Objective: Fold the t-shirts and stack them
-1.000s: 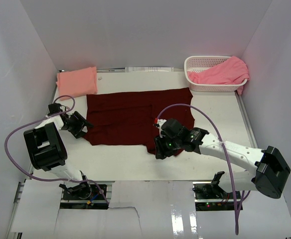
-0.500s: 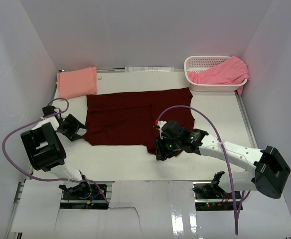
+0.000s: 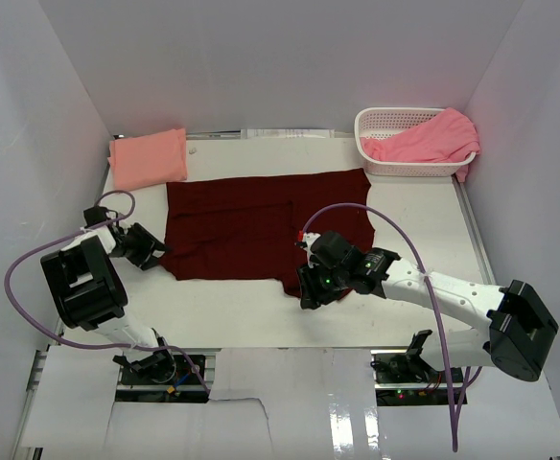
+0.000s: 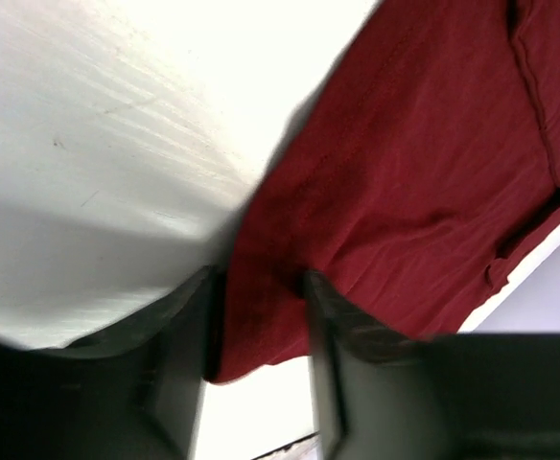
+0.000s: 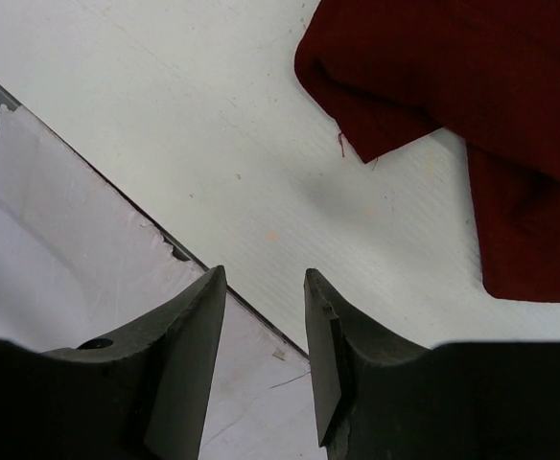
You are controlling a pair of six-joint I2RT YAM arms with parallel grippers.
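Left claw (image 4: pixel 259 292) stands apart, straddling the near-left corner of the maroon t-shirt (image 4: pixel 424 153), which lies spread flat on the table (image 4: pixel 117 115). Right claw (image 5: pixel 266 287) is apart too, empty, just off the hem. Best bite deep at both corners, then lift evenly.

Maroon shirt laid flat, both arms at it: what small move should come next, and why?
Probably close the left hand on the maroon shirt: its left edge already lies between the parted jaws. The right hand is open over bare table, short of the shirt's near-right corner, so it can't grip yet.
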